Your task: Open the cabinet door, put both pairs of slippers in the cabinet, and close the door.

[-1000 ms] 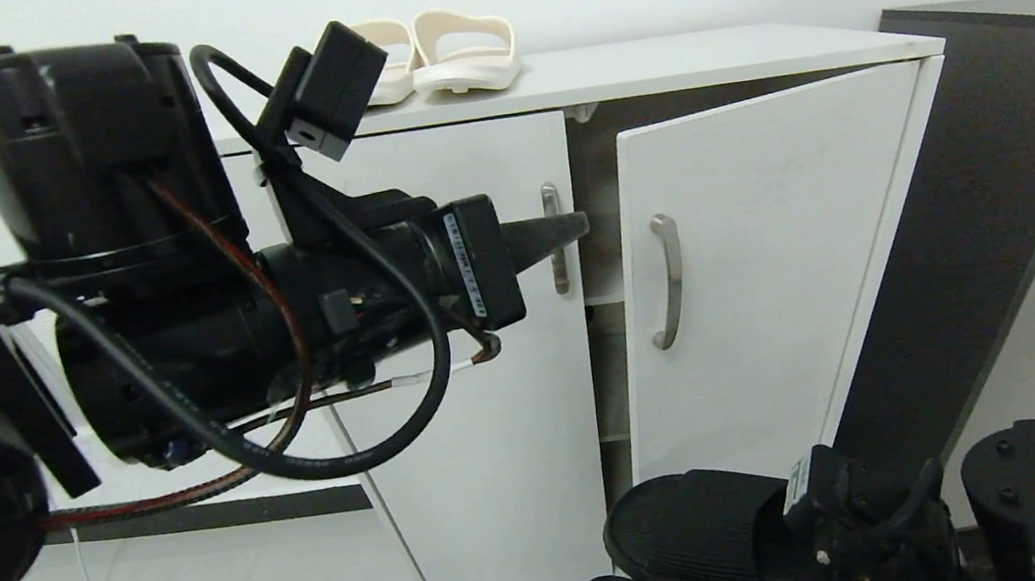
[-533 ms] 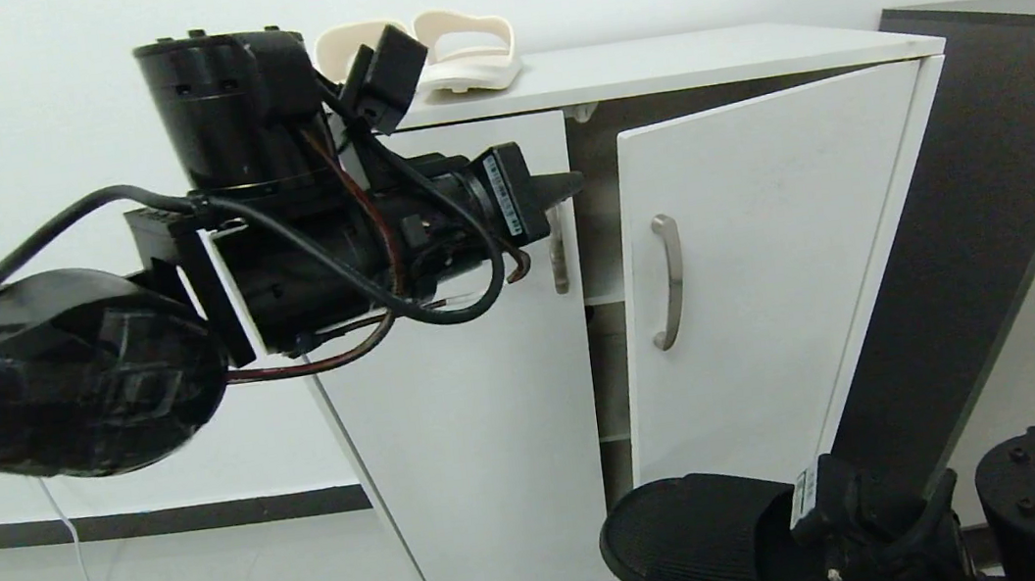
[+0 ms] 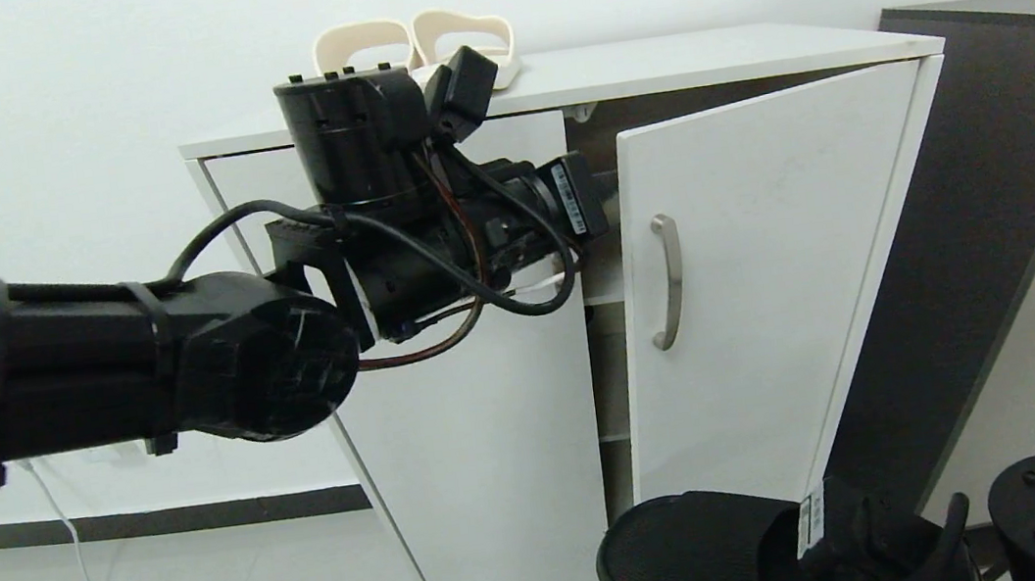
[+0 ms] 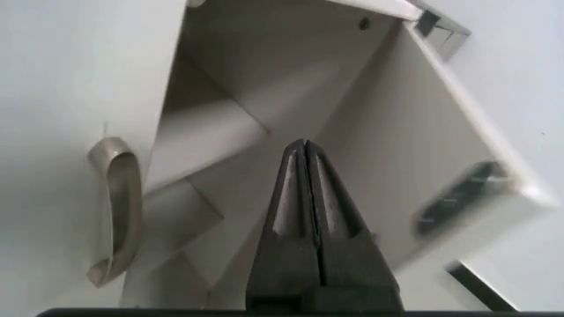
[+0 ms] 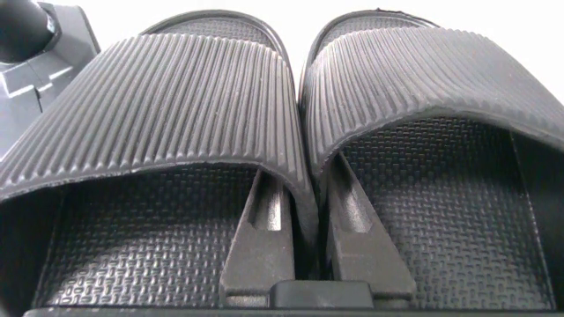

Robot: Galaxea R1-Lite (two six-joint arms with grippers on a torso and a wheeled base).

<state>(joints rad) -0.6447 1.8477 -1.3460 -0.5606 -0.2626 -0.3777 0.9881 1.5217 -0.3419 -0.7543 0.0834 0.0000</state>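
Observation:
A white cabinet (image 3: 706,55) has its right door (image 3: 772,269) ajar and its left door (image 3: 488,452) closed. My left gripper (image 3: 606,189) is shut and empty, its tips (image 4: 306,154) in the dark gap between the two doors near the top, past the left door's handle (image 4: 119,216). A cream pair of slippers (image 3: 413,42) sits on the cabinet top. Low in front of the cabinet, my right gripper (image 5: 308,233) is shut on the black pair of slippers (image 3: 697,545), pinching their touching inner sides (image 5: 304,150).
White shelves (image 3: 604,298) show inside the gap. A tall dark panel (image 3: 1009,191) stands against the cabinet's right side. The right door's handle (image 3: 668,282) faces me. A thin cable (image 3: 78,571) hangs down the wall at the left.
My left arm has swung right and forward, carrying the shut gripper from in front of the left door's handle into the gap. The black slippers have sunk slightly.

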